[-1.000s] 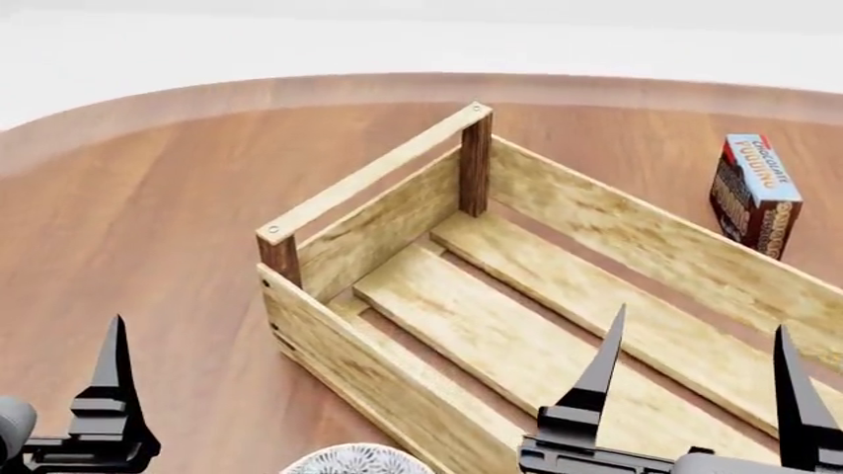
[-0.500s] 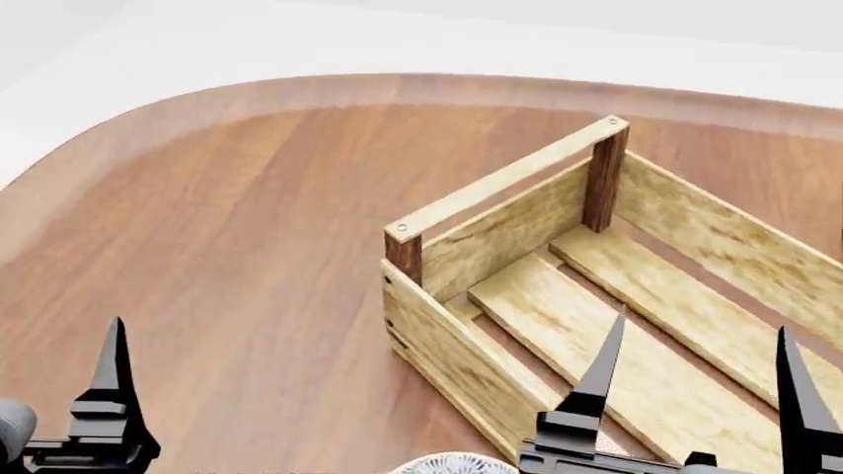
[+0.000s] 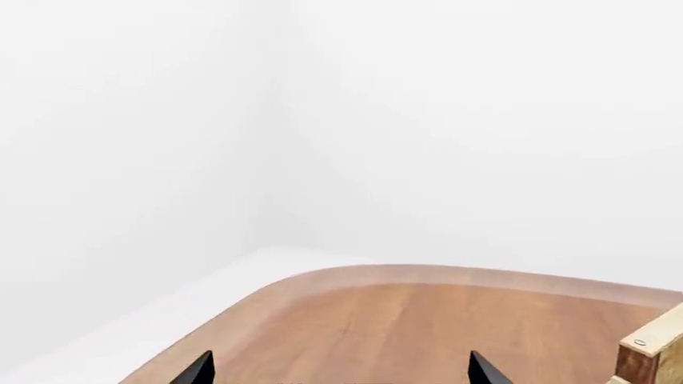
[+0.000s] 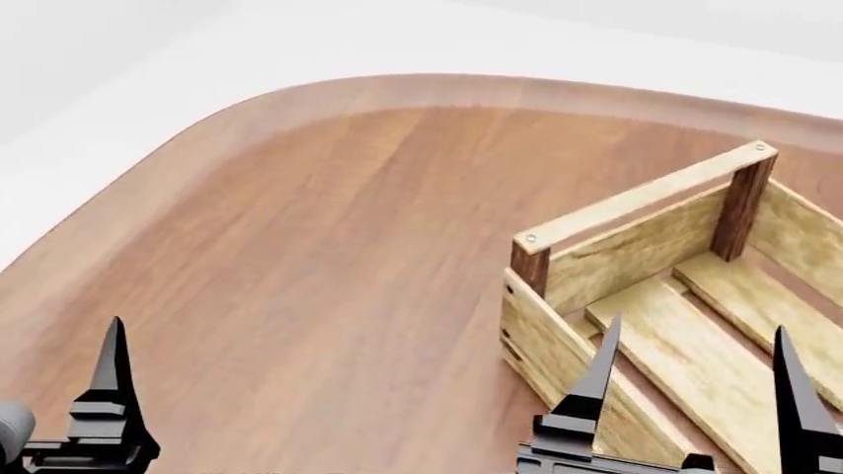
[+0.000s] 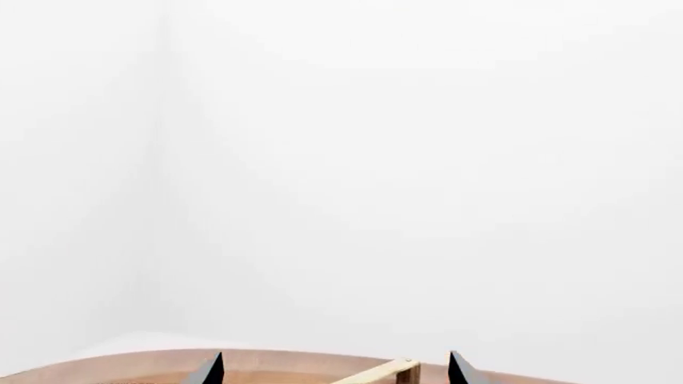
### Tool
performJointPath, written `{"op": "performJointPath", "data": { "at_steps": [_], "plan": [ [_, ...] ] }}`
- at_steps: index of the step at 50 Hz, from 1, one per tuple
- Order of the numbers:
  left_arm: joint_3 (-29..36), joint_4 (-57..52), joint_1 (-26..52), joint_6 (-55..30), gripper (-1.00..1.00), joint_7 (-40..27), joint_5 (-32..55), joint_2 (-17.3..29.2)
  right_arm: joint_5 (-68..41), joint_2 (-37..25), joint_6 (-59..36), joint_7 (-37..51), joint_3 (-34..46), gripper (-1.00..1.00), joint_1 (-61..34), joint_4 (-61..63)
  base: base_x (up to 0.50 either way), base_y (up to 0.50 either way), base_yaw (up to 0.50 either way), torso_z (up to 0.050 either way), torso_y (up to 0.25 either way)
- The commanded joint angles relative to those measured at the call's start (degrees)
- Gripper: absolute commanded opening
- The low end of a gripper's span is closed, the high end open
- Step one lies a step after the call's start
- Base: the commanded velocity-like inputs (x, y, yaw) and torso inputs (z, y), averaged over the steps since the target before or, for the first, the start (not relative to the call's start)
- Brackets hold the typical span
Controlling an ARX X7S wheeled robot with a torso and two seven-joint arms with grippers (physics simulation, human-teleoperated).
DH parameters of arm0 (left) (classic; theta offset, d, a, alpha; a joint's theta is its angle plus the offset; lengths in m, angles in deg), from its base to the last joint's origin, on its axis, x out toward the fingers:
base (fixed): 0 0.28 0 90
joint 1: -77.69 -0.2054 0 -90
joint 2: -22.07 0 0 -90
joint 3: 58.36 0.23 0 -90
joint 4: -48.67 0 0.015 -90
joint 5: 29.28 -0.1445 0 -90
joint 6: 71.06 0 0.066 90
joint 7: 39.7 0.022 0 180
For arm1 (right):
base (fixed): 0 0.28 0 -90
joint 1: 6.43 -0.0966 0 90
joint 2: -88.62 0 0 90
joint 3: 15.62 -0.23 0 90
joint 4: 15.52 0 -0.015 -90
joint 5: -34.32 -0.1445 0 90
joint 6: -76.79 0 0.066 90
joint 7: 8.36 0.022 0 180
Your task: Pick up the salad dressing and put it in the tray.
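The salad dressing is out of view in every frame. The tray (image 4: 635, 201), a light-wood crate with dark corner posts, stands on the table at the right of the head view, and part of it is cut off by the frame edge. One of its corners shows in the left wrist view (image 3: 651, 357) and its end rail in the right wrist view (image 5: 382, 373). My right gripper (image 4: 698, 390) hangs open over the tray's near end, holding nothing. My left gripper (image 3: 341, 374) is open over bare wood, well left of the tray; only one of its fingers (image 4: 111, 387) shows in the head view.
The brown wooden table (image 4: 290, 257) has a rounded raised edge (image 4: 197, 128) curving along its far and left sides. Beyond it lie white floor and walls. Bare wood stretches from the tray to that edge.
The head view has swung left: the tray slid to the right of the frame, and the pudding box and patterned bowl dropped out of view. Both grippers stay open in the same place in frame.
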Motion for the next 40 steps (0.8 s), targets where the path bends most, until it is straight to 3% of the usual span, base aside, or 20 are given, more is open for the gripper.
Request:
{"op": "performJointPath", "data": {
  "at_steps": [1,17,34,40],
  "plan": [
    [0.2,0.2,0.1,0.2,1.00,-0.2,0.3,0.2,-0.1,-0.4,0.0,0.2,0.3,1.00,-0.1,0.0,0.00,0.00,0.50,0.000,0.000],
    [0.5,-0.3,0.2,0.1,1.00,-0.5,0.7,0.7,-0.5,-1.2,-1.6,0.4,1.2,1.00,-0.7,0.5,0.00,0.00,0.48,0.000,0.000],
    [0.6,-0.1,-0.1,0.1,1.00,-0.6,1.5,1.1,-11.4,-8.8,-12.3,-10.8,3.8,1.00,2.2,5.3,0.00,0.00,0.00,0.000,0.000],
    [0.8,0.1,-0.2,0.3,1.00,-0.6,1.6,1.2,-9.4,-12.0,-11.9,-14.6,8.3,1.00,4.4,5.4,0.00,0.00,0.00,0.000,0.000]
  ]
}}
